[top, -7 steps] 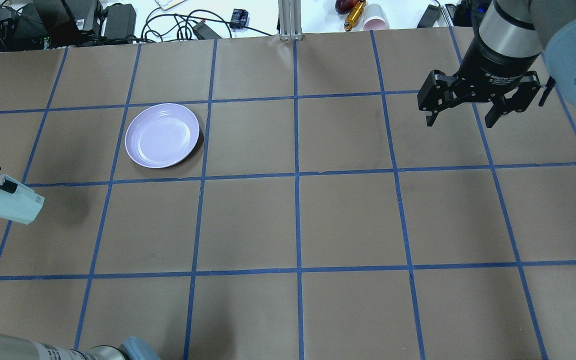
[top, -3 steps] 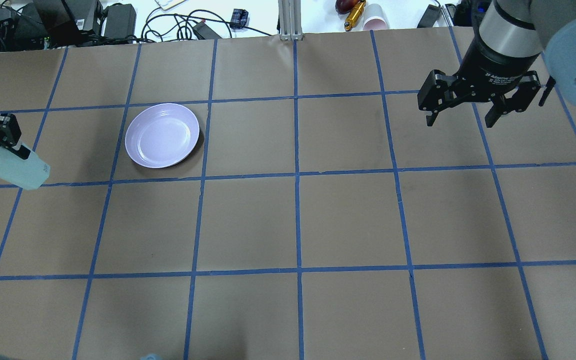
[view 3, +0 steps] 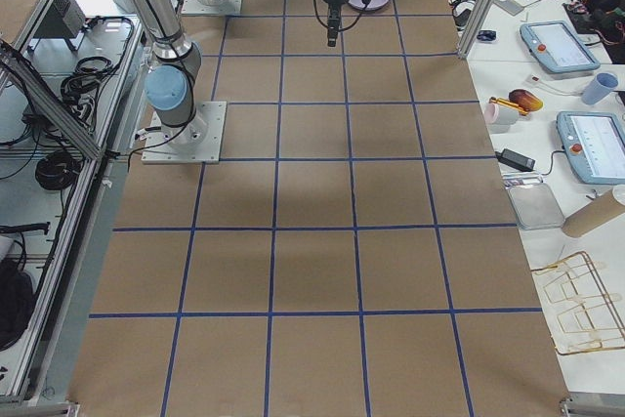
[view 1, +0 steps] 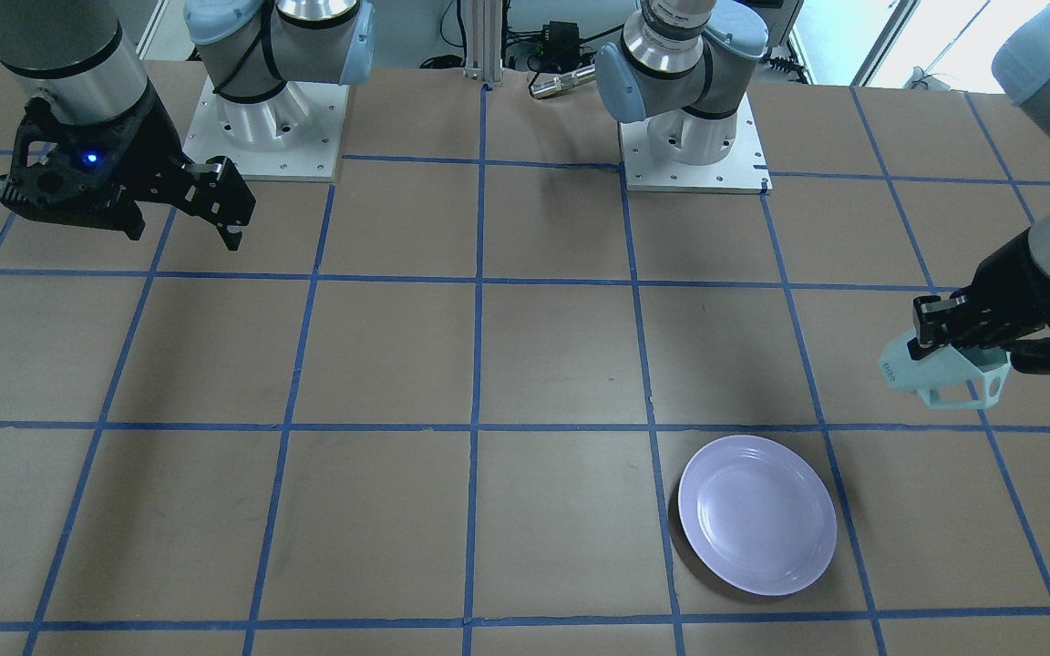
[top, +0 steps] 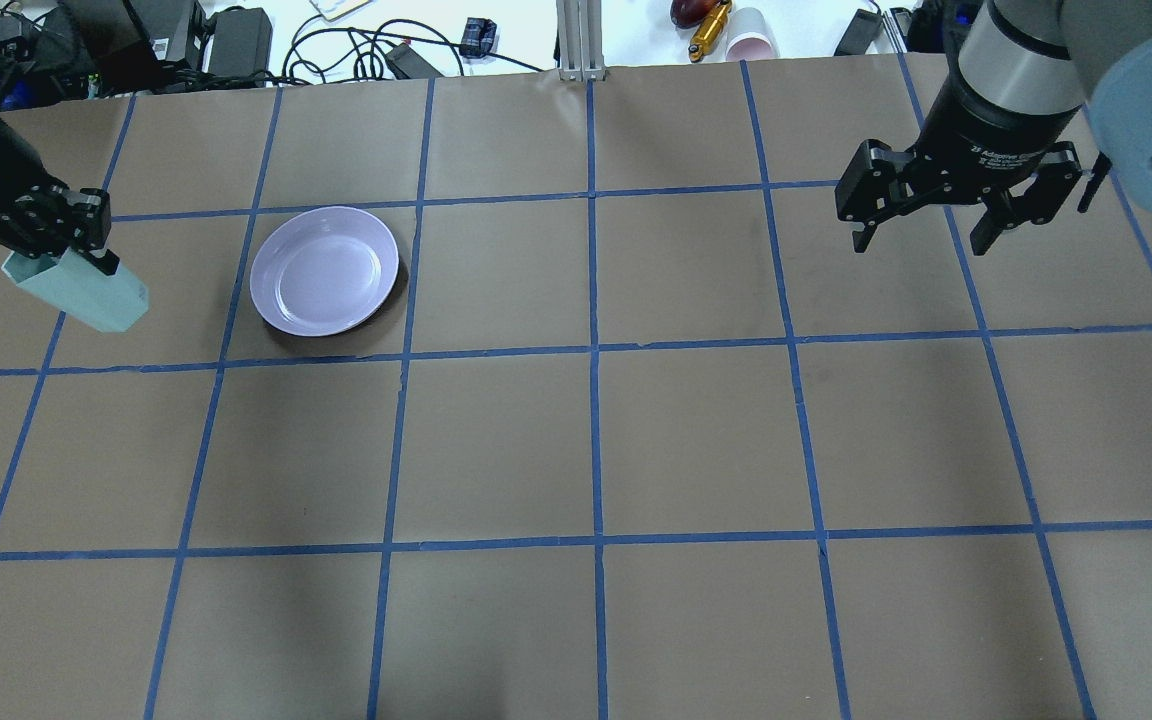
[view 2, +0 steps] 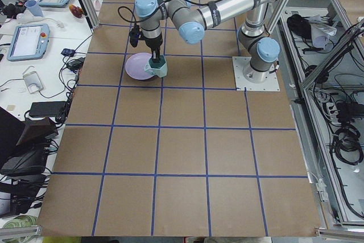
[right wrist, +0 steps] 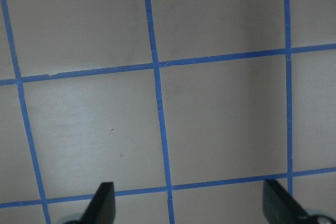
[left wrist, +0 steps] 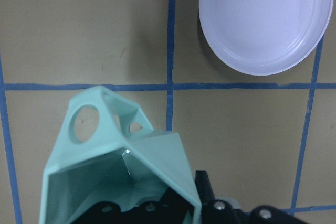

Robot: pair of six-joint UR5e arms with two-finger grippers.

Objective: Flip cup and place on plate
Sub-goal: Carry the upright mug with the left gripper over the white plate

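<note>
The desk [top: 696, 440], brown and gridded with blue tape [top: 593, 300], carries the lilac plate [top: 324, 270] flat on its left half, with nothing on it. The left arm is by far the nearer one: its pincer [top: 91, 255] is pinching the mint cup [top: 81, 292] by the wall at its mouth and holds it in the air, apart from the plate. The cup hangs with its long axis roughly upright, its closed base end pointing down and its handle low. From the cup, the plate lies to the robot's right, across one tape line, at much the same depth. The right pincer [top: 921, 245] hangs spread and empty, well apart. I judge that a sideways carry and a lowering onto the plate remain
</note>
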